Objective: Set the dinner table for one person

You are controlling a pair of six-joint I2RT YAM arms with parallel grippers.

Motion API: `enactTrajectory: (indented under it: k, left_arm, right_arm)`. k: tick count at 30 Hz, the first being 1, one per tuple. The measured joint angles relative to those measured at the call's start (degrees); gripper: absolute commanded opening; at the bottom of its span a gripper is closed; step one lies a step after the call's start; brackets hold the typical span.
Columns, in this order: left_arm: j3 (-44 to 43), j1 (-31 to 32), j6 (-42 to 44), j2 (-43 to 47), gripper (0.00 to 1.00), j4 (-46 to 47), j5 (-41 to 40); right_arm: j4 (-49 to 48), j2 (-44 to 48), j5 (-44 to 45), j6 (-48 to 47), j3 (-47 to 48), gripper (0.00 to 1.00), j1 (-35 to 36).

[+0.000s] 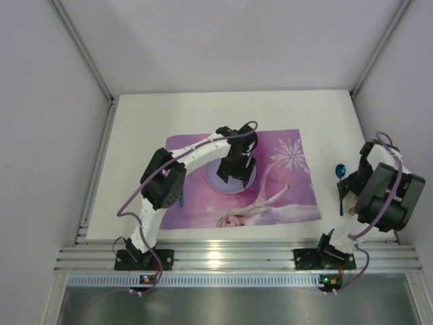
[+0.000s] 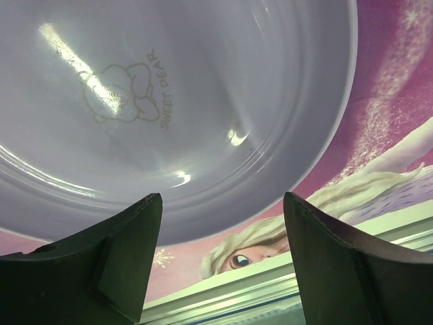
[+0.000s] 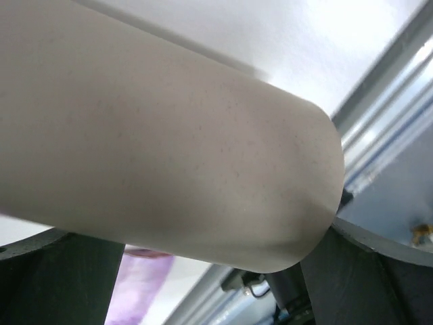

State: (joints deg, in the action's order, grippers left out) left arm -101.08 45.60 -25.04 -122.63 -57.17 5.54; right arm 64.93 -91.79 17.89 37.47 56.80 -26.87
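A lilac plate printed "Sweet Bear" sits on the purple-pink princess placemat, on the white dinner table. My left gripper hovers just over the plate with its jaws wide open and empty. In the left wrist view the plate fills the frame above the gripper. My right gripper is right of the placemat, open beside a utensil with a blue head. A thick beige object lies across the right wrist view.
An aluminium rail runs along the table's near edge, with the arm bases on it. White walls with metal posts close in the left, right and back sides. The placemat's front edge and the rail show in the left wrist view.
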Motion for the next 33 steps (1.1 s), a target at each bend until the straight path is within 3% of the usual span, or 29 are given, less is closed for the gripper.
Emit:
enactTrajectory:
  k: [6,15,27,33]
  left_arm:
    - [-4.5,0.9,-0.7,-2.6,0.77,-1.8,-0.4]
    - [-11.9,3.3,-1.2,-8.4,0.77,-3.4,-0.5]
    - [-12.5,5.6,-0.1,-9.8,0.77,-5.9,-1.4]
    - [-7.5,5.7,0.3,-8.7,0.76,-5.9,-2.5]
  right_arm:
    - [-4.9,-3.5,0.5,-3.0,10.2,1.00,0.0]
    - [-7.6,-3.4,-2.3,-6.3,11.8,1.00,0.0]
    - [-19.5,11.1,-7.1,-4.1,-0.8,1.00,0.0]
    - [-27.2,18.4,-7.5,-2.2,-6.8,1.00,0.0]
